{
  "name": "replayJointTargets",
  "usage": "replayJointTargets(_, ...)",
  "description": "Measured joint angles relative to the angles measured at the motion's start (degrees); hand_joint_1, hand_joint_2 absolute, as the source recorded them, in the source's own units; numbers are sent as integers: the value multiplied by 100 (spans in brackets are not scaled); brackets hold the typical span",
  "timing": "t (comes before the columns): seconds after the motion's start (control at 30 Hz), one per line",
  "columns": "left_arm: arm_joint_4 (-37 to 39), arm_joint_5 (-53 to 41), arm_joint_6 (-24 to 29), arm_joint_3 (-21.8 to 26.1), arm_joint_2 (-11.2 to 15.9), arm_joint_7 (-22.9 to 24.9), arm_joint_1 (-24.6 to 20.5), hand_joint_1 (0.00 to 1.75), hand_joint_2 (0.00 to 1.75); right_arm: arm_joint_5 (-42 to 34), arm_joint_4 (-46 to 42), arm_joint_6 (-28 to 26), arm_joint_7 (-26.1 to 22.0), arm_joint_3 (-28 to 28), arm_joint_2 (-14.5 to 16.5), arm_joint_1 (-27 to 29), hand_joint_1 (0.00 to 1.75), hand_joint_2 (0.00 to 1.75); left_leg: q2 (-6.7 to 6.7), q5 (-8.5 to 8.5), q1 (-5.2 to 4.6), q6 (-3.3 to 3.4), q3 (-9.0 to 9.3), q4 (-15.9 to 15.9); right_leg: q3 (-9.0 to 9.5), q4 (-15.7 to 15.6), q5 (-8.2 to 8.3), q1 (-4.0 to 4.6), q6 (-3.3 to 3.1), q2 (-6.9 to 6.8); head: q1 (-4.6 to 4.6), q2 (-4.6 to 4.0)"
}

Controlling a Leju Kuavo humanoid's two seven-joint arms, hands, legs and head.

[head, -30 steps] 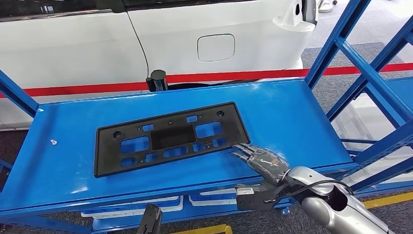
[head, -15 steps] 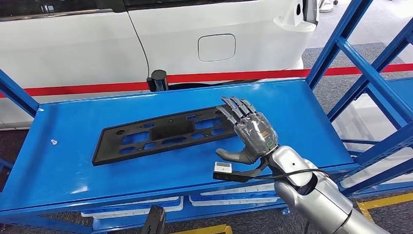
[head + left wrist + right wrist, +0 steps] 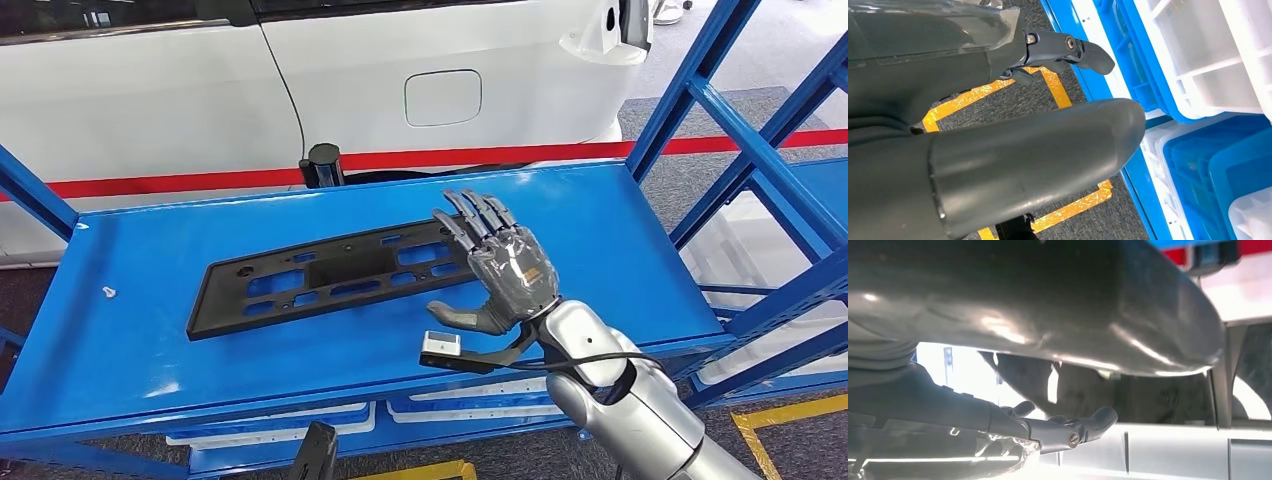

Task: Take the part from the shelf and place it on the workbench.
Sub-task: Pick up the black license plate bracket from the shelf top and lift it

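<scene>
The black perforated plate part (image 3: 330, 275) lies on the blue shelf (image 3: 130, 340). My right hand (image 3: 505, 270) covers the part's right end with its back to the camera, fingers stretched over the far edge and thumb clear of the near edge, holding nothing. In the right wrist view the car's dark window shows between the thumb and the fingers (image 3: 1068, 427). My left hand (image 3: 998, 150) hangs low beside the shelf's lower level, fingers apart and holding nothing; its dark tip (image 3: 312, 450) shows below the shelf's front edge.
A white car (image 3: 400, 60) stands behind the shelf, past a red stripe (image 3: 200, 182) and a black post (image 3: 322, 162). Blue frame struts (image 3: 740, 150) rise at the right. A small white scrap (image 3: 110, 291) lies at the shelf's left. White and blue bins (image 3: 1198, 60) sit below.
My right hand rose from the shelf's front edge to the part's right end and hovers over it, empty. The part shifted slightly left.
</scene>
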Motion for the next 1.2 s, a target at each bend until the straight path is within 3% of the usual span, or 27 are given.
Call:
replayJointTargets(0.17,3,-19,5,-3,7,55,-7,0,0,-235,405,313,10,7,503,11,0,0,-1,1,3,-1,0,0,0,0,-1,4,-2,0,1,0)
replayJointTargets(0.3,4,-21,18,-3,10,60,-6,0,0,-316,673,344,15,-2,728,11,0,0,-1,1,2,-1,-1,0,0,0,-1,3,-2,0,1,0)
replayJointTargets(0.8,5,-22,23,-3,16,62,-5,0,0,-370,966,377,9,-30,918,10,0,0,-1,0,1,-1,-2,0,0,0,-1,2,-2,0,1,0)
replayJointTargets(0.93,7,-23,21,-3,16,67,-5,0,0,-384,1169,400,44,-109,1033,9,0,175,-1,0,2,-1,-2,0,0,0,-1,3,-2,0,1,0)
replayJointTargets(1.2,7,-72,-33,-9,16,194,-12,0,0,-191,1821,568,121,-327,1451,-115,0,175,0,1,2,-1,-2,0,0,0,-1,3,-2,0,1,0)
